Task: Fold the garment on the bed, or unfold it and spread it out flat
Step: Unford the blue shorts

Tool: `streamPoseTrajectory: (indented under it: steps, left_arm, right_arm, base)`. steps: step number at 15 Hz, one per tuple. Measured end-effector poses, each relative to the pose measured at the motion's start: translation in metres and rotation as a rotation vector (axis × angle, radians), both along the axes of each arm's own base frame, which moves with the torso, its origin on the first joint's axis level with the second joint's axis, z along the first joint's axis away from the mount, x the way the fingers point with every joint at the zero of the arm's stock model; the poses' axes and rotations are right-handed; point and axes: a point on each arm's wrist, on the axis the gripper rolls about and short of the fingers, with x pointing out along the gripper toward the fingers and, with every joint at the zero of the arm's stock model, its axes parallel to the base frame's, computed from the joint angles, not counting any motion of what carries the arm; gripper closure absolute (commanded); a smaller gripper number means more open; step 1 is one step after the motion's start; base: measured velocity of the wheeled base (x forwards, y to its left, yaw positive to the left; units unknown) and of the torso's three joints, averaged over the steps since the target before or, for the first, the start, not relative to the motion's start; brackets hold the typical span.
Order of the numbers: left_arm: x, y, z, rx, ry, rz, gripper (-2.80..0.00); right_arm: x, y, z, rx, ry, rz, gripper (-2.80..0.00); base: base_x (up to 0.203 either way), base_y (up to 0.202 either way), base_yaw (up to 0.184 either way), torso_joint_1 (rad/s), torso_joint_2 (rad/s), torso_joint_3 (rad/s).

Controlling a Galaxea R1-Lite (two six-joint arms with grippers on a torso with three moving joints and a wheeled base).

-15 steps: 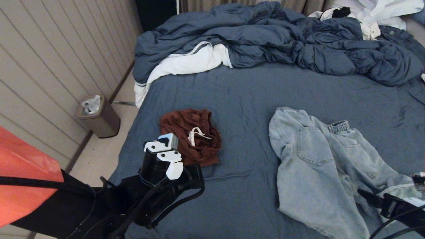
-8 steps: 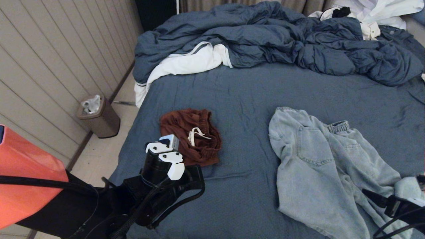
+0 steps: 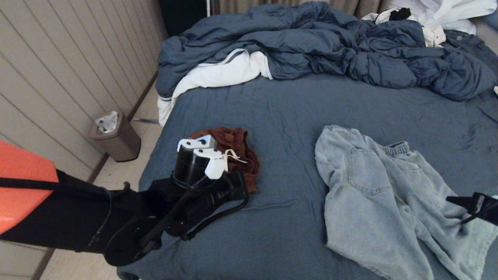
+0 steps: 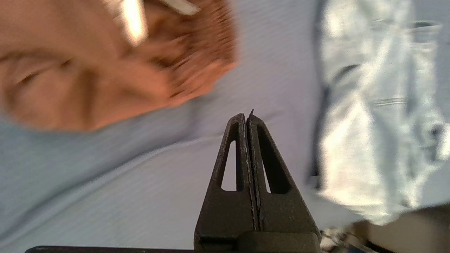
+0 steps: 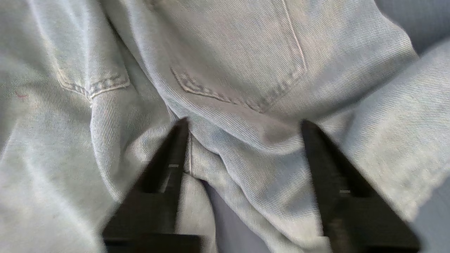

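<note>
Near the front right corner of the bed (image 3: 295, 105), above the denim shorts (image 3: 373, 194): right gripper (image 5: 242, 144) with jaws apart, a raised ridge of denim between them, nothing clamped yet. Near the left edge, just beside the brown shorts (image 3: 237, 151): left gripper (image 4: 247, 117) with jaws pressed together, empty, above the bare sheet.

Possible trouble from here, as a judgement only:
- Closing on the top layer alone, because of the doubled cloth under the jaws. Result: only one layer lifted, the leg below left twisted.
- Closing too deep and taking the sheet together with the denim. Result: sheet pulled up, both garments disturbed.
- Slipping off the thick stitched seam beside the pocket, because of the stiff and bulky denim there.
- Dragging the whole garment toward the front edge instead of opening it, with no second grip to hold the other side.
- On the left side, catching the white drawstring (image 3: 231, 155) with the shut tips and pulling the brown heap out of place.

Look of the garments: denim shorts pale blue, heavy, crumpled, elastic waistband toward the duvet (image 3: 330, 42), a back pocket facing up, one leg folded over itself; not flat and not folded. Brown shorts bunched in a small heap, well apart from the denim, partly hidden behind the left wrist. Bed wide, slate-blue sheet, duvet rumpled along the far edge, white linen (image 3: 218, 76) at the far left corner.
</note>
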Motion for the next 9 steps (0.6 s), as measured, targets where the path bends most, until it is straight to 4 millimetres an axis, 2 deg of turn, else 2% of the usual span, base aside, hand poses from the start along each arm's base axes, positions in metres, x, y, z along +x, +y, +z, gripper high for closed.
streamPoseTrajectory:
  steps: [3,7,9]
  left_arm:
    - [0.006,-0.023,0.025,-0.004,0.015,-0.061,0.00]
    - [0.010,-0.066,0.024,0.030,0.050,-0.131,0.00]
    - [0.013,-0.078,0.021,0.031,0.050,-0.144,0.00]
  right_arm:
    - [0.003,-0.011,0.008,0.057,0.193,-0.049,0.00]
    - [0.017,-0.034,-0.003,-0.023,0.291,-0.086,0.00]
    - [0.022,-0.048,-0.011,-0.044,0.297,-0.103,0.00]
  base:
    - [0.000,0.000,0.000,0.000,0.00,0.000]
    - [0.000,0.000,0.000,0.000,0.00,0.000]
    - [0.000,0.000,0.000,0.000,0.00,0.000]
